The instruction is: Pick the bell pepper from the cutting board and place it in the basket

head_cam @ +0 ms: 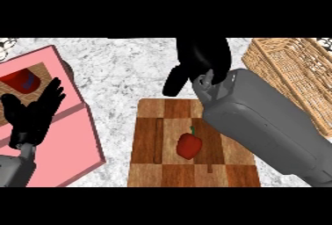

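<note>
Nearest, the bell pepper [189, 146] lies untouched on the cutting board [148, 154], near its middle, so the pick has not begun and the whole carry is left. Its long axis runs near to far, green stem pointing away from the robot. At the left edge the left hand [31, 115] rests open, fingers up. Farther off, the right hand [198, 59] hangs above the table [126, 66] beyond the board, fingers relaxed and holding nothing. The basket [295, 72] waits at far right.

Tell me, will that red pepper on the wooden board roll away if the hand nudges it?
Probably a little: the bell pepper looks rounded and lies on its side on the flat cutting board, so a nudge might rock it. Its lobed shape and stem would likely stop a long roll. It looks smooth, perhaps slippery.
</note>
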`<act>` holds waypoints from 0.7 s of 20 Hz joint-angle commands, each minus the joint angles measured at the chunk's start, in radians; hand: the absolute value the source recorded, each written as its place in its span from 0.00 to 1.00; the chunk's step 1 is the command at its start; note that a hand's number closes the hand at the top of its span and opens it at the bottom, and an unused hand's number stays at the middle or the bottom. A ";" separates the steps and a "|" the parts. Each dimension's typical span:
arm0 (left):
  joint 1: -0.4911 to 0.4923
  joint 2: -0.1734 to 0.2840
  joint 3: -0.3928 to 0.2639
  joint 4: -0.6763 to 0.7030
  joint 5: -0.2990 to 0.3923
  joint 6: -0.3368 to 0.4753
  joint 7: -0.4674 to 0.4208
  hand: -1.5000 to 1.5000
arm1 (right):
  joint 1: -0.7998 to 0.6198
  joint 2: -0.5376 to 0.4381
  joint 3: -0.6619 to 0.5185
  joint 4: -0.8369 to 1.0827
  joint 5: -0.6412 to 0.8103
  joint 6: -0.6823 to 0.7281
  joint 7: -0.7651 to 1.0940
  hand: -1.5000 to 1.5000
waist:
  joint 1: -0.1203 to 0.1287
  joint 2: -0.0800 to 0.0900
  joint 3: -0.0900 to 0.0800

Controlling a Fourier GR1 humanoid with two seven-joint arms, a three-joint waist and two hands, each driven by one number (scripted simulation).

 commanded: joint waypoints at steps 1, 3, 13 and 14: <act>-0.009 0.018 0.026 0.015 0.011 -0.018 0.003 0.50 | -0.106 -0.019 -0.075 -0.030 -0.140 0.255 0.242 0.00 | 0.000 0.001 0.002; 0.010 0.014 0.034 0.020 0.024 -0.042 -0.025 0.50 | -0.063 -0.016 -0.097 -0.059 -0.238 0.292 0.259 0.00 | -0.008 0.002 0.003; 0.034 -0.016 0.023 -0.001 0.000 -0.017 -0.018 0.50 | 0.032 -0.136 -0.170 -0.354 -0.496 0.242 0.382 0.00 | -0.023 -0.003 0.005; 0.029 0.004 0.041 0.031 0.010 -0.052 -0.028 0.50 | 0.073 -0.159 -0.158 -0.410 -0.499 0.235 0.382 0.00 | -0.023 0.002 0.005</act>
